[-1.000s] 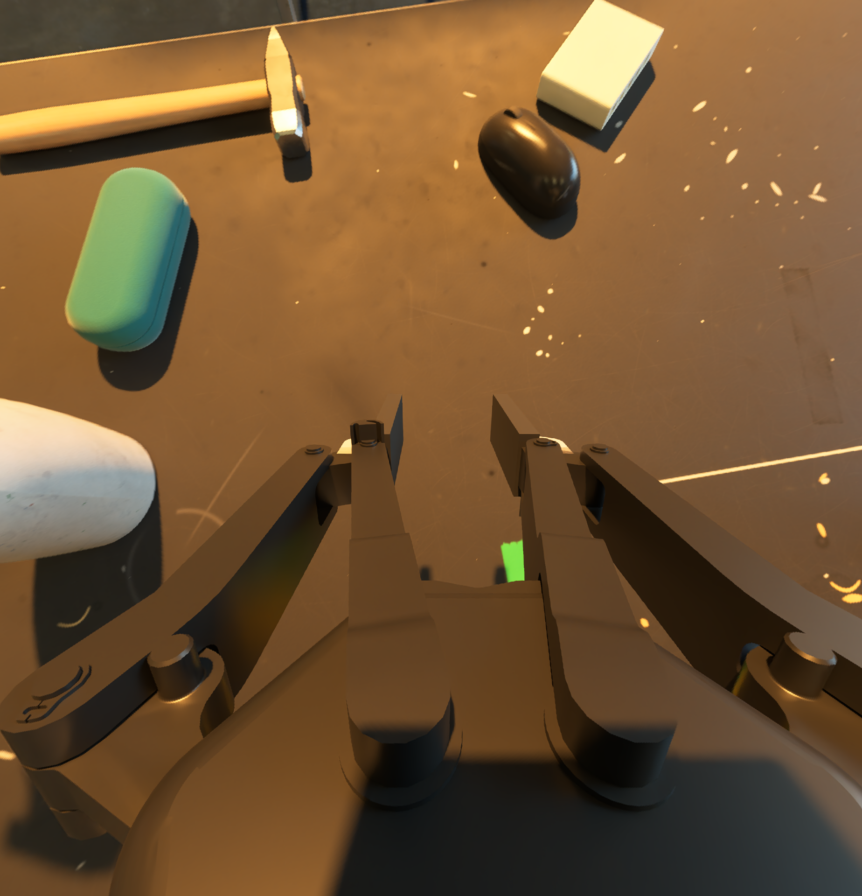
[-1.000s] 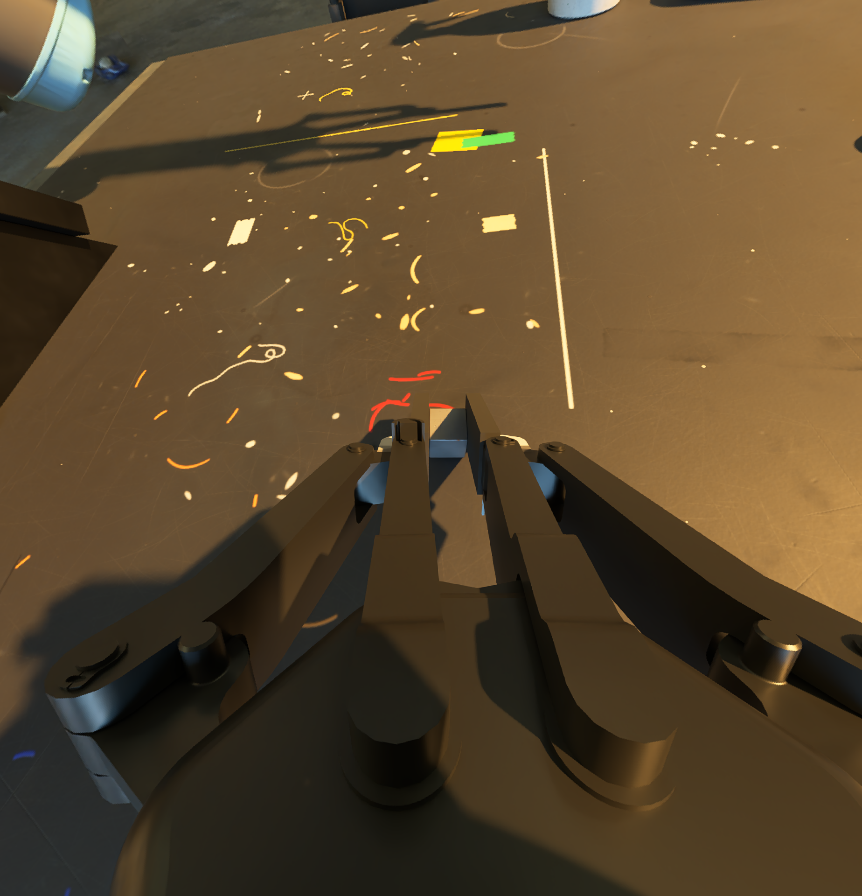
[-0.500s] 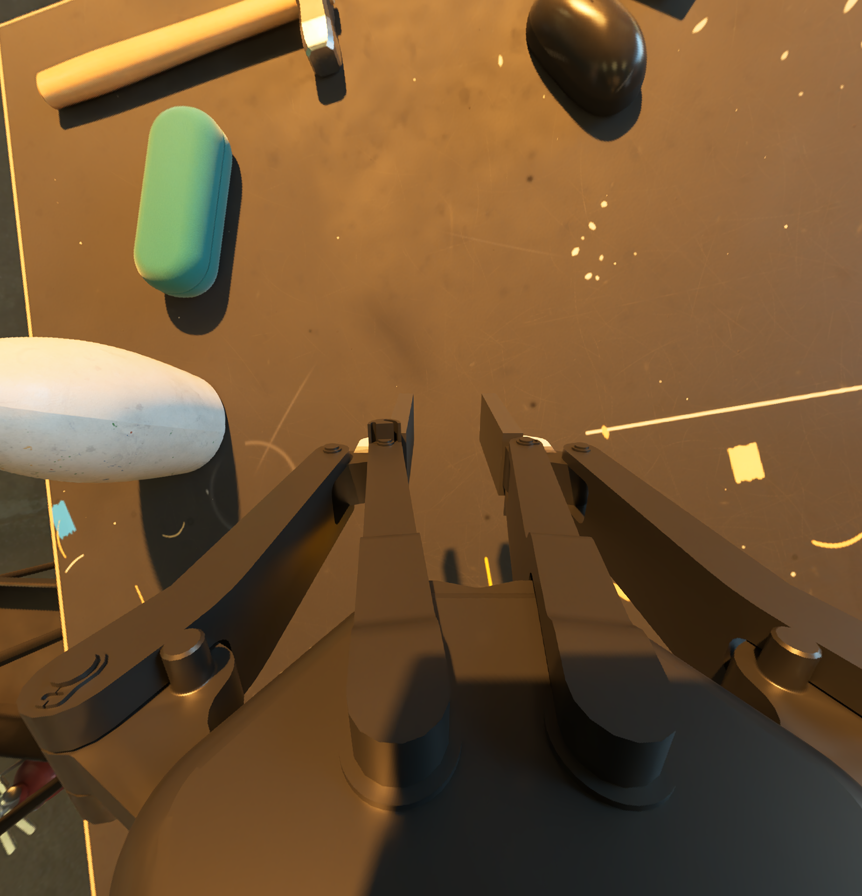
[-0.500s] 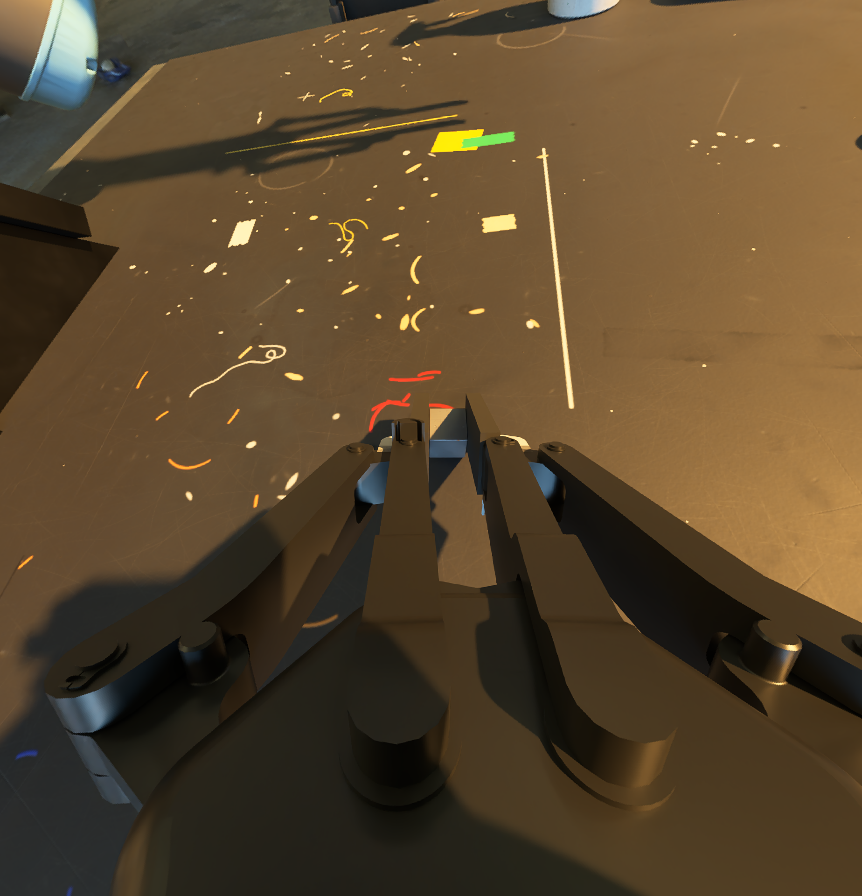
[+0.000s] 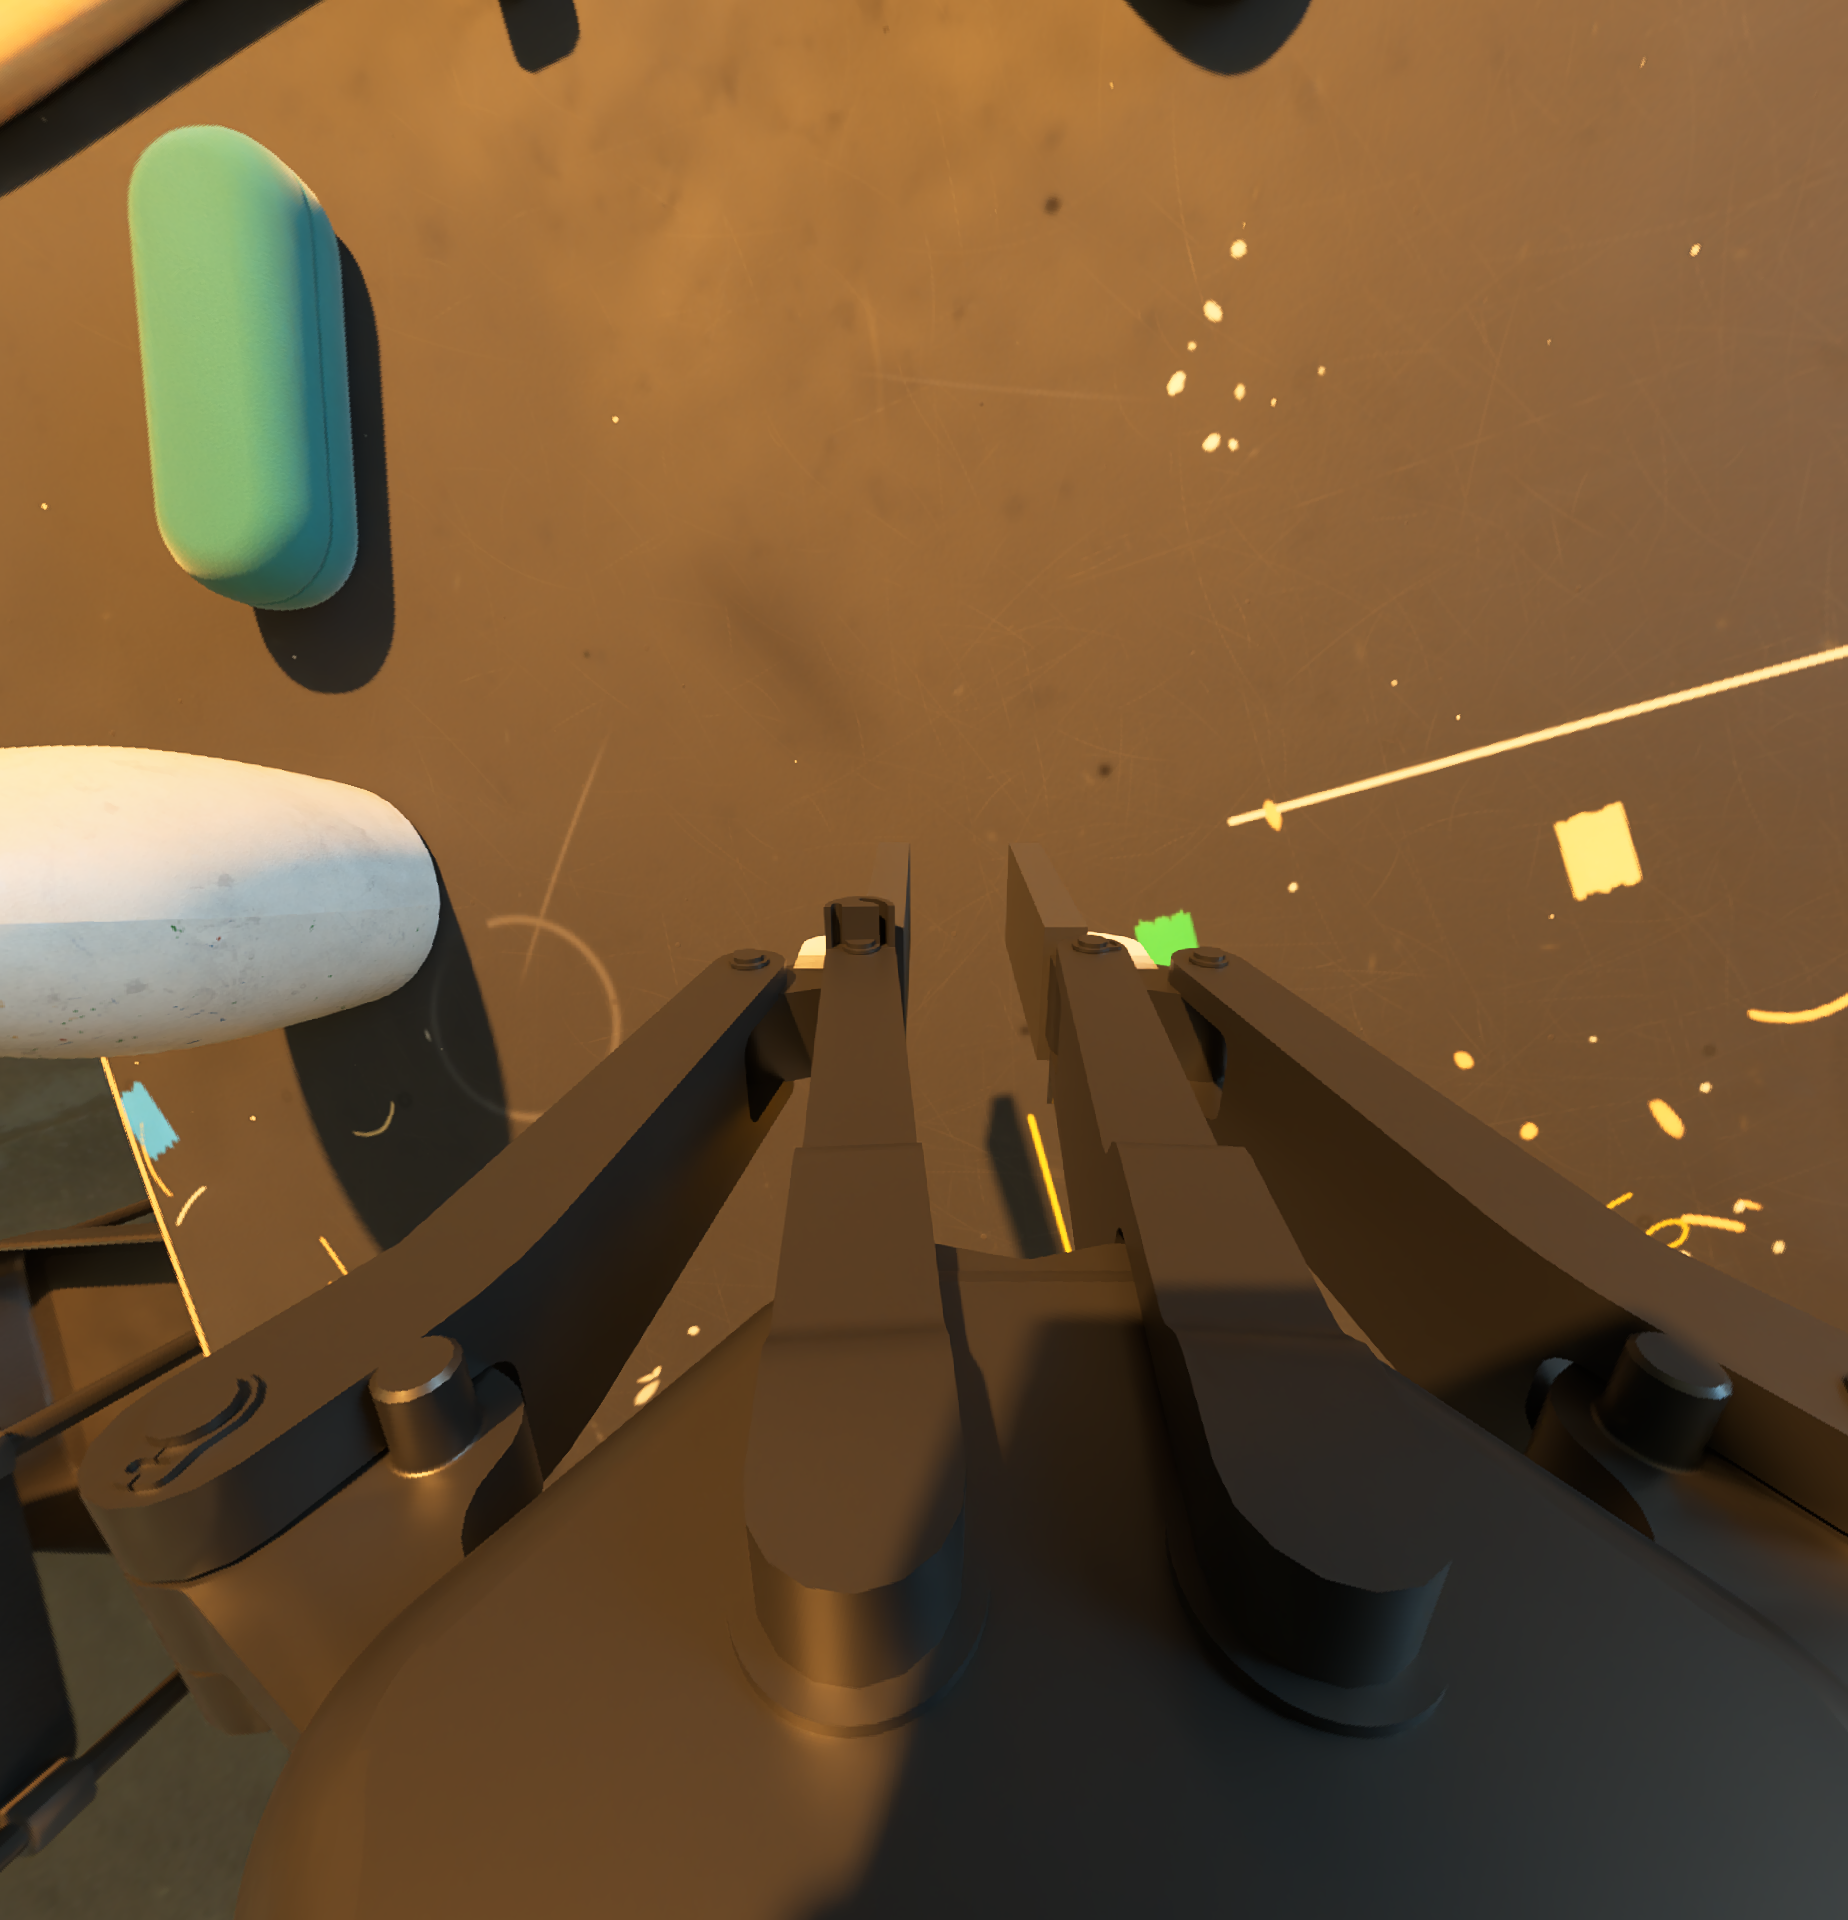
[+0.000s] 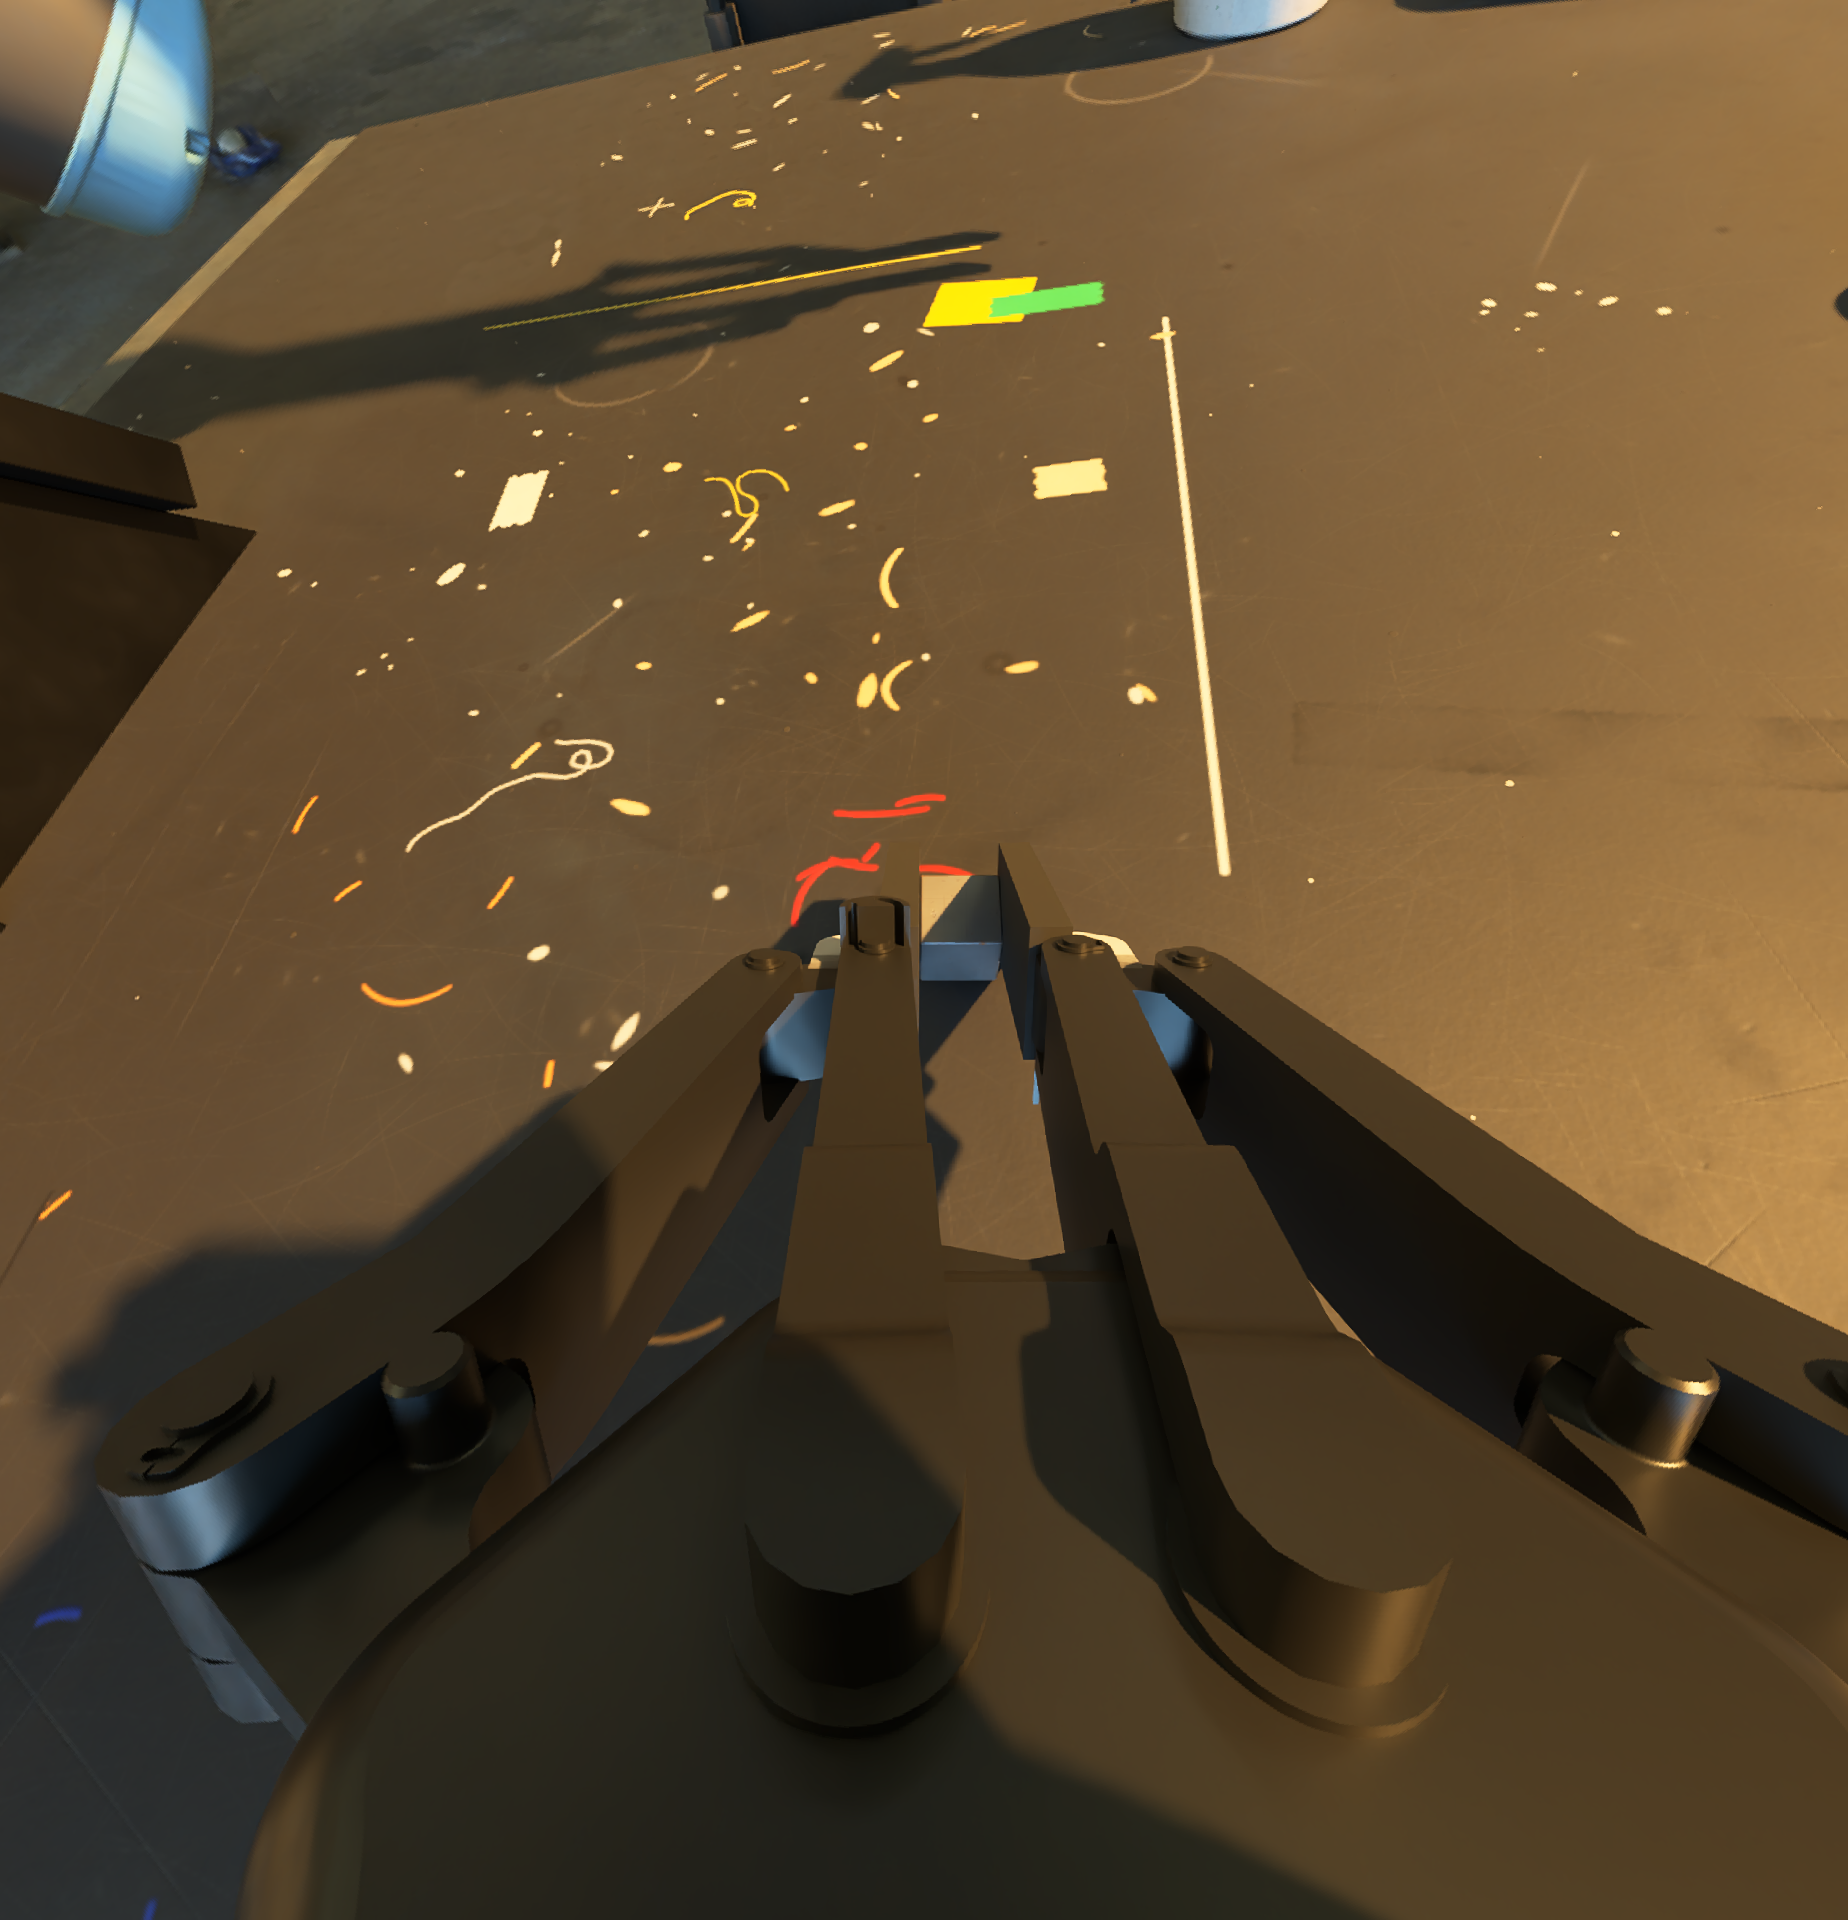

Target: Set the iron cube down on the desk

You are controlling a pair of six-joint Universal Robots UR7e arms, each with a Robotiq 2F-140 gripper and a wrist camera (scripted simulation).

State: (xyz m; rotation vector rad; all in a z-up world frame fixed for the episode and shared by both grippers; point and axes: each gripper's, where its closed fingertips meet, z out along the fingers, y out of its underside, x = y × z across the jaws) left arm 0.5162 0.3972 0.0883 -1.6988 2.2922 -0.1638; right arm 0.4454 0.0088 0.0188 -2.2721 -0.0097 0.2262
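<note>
The iron cube point(image 6: 959, 920) is a small grey metal block. My right gripper point(image 6: 959, 883) is shut on it at the fingertips, low over the brown desk point(image 6: 1471, 987) near some red scribbles. I cannot tell whether the cube touches the desk. My left gripper point(image 5: 958, 883) is empty, its jaws a narrow gap apart, above the desk point(image 5: 899, 468) near its left edge.
In the left wrist view a green oblong case point(image 5: 239, 364) and a white bottle lie to the left, with a wooden hammer handle point(image 5: 26, 62) at the top corner. In the right wrist view a dark box point(image 6: 68, 644) stands at the left and a white cylinder point(image 6: 1242, 12) at the far edge.
My left gripper has pulled back toward the desk's left edge and its jaws have narrowed. The hammer head and black mouse slid out of view. My right gripper and the cube have not moved.
</note>
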